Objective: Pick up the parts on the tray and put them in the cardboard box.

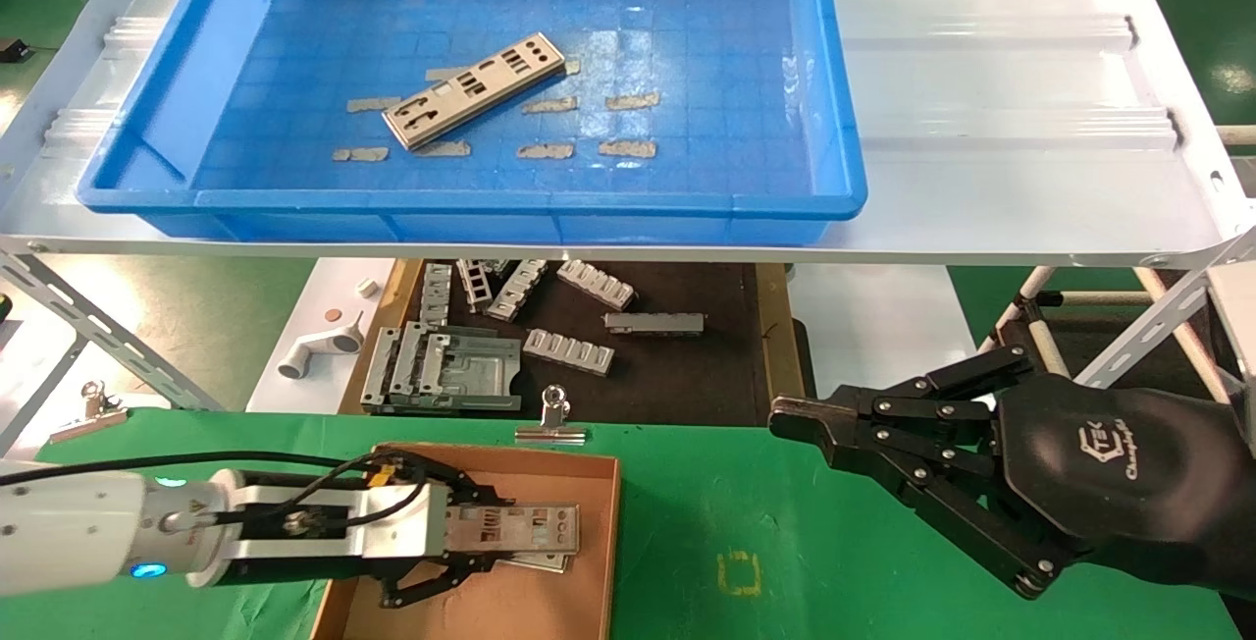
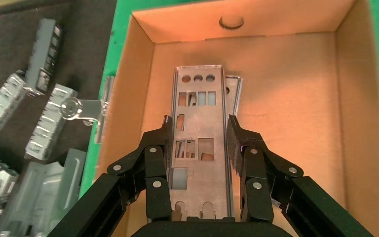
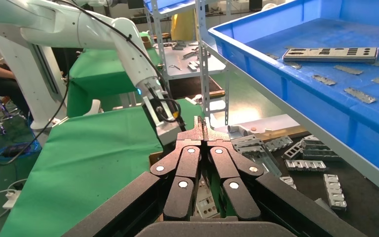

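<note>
One silver plate [image 1: 474, 90] lies at an angle on the floor of the blue tray [image 1: 471, 200], left of its middle; it also shows in the right wrist view [image 3: 330, 54]. My left gripper [image 1: 488, 534] is over the cardboard box [image 1: 601, 522] and is shut on a second plate [image 1: 535, 525], gripping its long edges. In the left wrist view [image 2: 200, 131] this plate [image 2: 200, 98] lies lengthwise inside the box [image 2: 286, 123], over another plate [image 2: 235, 94] whose edge shows beside it. My right gripper [image 1: 785, 421] is shut and empty, above the green table at the right [image 3: 203, 127].
The tray sits on a white ribbed shelf panel [image 1: 1001, 80]. Below it, a dark mat holds grey ribbed brackets [image 1: 569, 350] and a larger framed grey piece [image 1: 442, 370]. A binder clip [image 1: 552, 419] stands at the box's far wall. A yellow square mark [image 1: 738, 573] is on the green cloth.
</note>
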